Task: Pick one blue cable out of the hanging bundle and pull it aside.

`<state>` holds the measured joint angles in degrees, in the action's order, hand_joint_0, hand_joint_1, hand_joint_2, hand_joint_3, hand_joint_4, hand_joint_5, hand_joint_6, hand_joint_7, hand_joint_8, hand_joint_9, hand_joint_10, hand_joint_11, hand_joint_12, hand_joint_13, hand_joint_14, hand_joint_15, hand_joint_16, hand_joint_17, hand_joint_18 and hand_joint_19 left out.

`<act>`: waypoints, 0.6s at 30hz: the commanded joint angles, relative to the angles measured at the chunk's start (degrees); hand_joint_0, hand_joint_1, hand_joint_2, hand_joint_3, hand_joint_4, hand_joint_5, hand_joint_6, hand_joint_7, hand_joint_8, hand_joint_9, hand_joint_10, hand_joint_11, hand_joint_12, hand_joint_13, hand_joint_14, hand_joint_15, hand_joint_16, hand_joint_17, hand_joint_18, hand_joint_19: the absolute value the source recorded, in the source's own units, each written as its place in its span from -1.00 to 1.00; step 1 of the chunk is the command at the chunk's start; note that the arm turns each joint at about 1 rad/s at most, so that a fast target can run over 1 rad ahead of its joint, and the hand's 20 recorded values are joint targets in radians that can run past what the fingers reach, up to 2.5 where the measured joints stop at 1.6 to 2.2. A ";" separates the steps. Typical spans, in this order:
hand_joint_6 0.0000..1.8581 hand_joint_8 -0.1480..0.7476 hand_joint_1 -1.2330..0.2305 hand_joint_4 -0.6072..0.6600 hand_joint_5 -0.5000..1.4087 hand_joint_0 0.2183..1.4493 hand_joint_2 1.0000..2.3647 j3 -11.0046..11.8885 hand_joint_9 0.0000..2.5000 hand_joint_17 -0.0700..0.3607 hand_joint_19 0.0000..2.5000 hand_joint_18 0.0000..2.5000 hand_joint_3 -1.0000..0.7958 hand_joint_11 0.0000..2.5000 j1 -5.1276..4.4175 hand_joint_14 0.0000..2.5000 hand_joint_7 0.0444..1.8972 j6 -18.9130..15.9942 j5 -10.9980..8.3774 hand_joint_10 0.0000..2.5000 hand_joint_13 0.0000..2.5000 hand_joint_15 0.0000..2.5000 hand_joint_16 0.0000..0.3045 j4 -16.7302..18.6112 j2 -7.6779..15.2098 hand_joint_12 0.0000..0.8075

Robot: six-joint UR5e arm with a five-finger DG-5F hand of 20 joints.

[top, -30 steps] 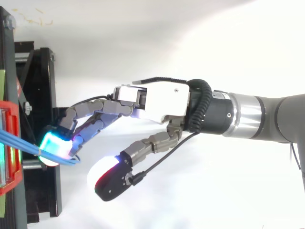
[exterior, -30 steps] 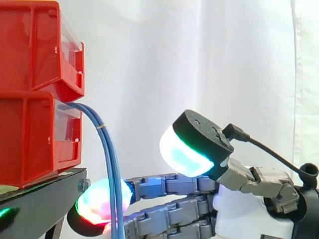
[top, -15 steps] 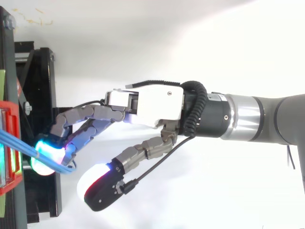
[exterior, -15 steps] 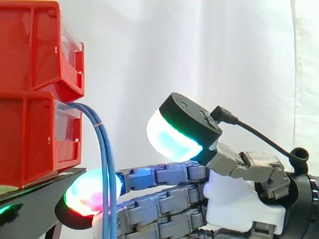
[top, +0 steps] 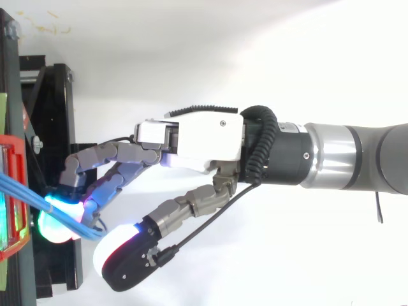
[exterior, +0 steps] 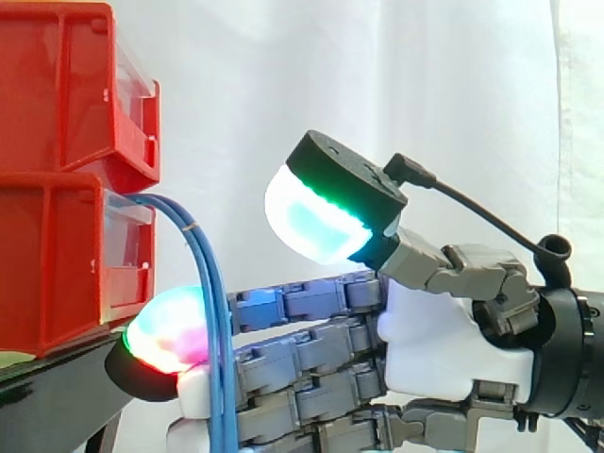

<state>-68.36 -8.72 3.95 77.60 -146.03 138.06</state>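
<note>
Thin blue cables leave the lower red bin at left, arch over together and hang down at lower left, across my fingers.

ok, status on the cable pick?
Hand open, thumb wide, fingertips at the blue cables. None separated yet; bundle hangs from the lower red bin. Nothing in the way.

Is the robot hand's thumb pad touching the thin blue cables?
Apart. Side view: white curtain shows between the raised thumb pad and the hanging blue cables.
</note>
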 commanded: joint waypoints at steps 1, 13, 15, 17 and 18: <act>-0.46 -0.11 -0.18 0.19 -0.55 -0.43 -0.99 0.16 -0.41 -0.21 -0.59 -0.58 -0.36 -0.77 0.02 -0.99 0.24 -0.17 0.10 -0.99 -0.47 -0.73 -0.71 -2.33 -0.60 -0.18; -0.42 -0.10 -0.24 0.11 -0.56 -0.41 -0.99 0.16 -0.41 -0.21 -0.59 -0.57 -0.35 -0.75 0.72 -0.99 0.28 -0.26 0.45 -0.99 -0.46 -0.73 -0.70 -11.30 -4.47 -0.18; -0.42 -0.10 -0.25 0.12 -0.56 -0.41 -0.99 0.16 -0.41 -0.20 -0.60 -0.56 -0.36 -0.75 0.90 -0.99 0.26 -0.34 0.45 -0.99 -0.46 -0.73 -0.70 -12.35 -4.64 -0.18; -0.41 -0.10 -0.25 0.12 -0.56 -0.41 -0.99 0.16 -0.41 -0.20 -0.59 -0.56 -0.38 -0.75 1.33 -0.99 0.25 -1.05 0.27 -0.99 -0.46 -0.73 -0.70 -13.85 -4.82 -0.18; -0.41 -0.11 -0.26 0.14 -0.56 -0.42 -1.00 0.16 -0.41 -0.20 -0.59 -0.56 -0.39 -0.76 1.33 -0.99 0.24 -1.22 0.18 -0.99 -0.46 -0.73 -0.70 -14.02 -4.82 -0.18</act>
<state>-68.20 -7.75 3.36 78.01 -158.23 133.46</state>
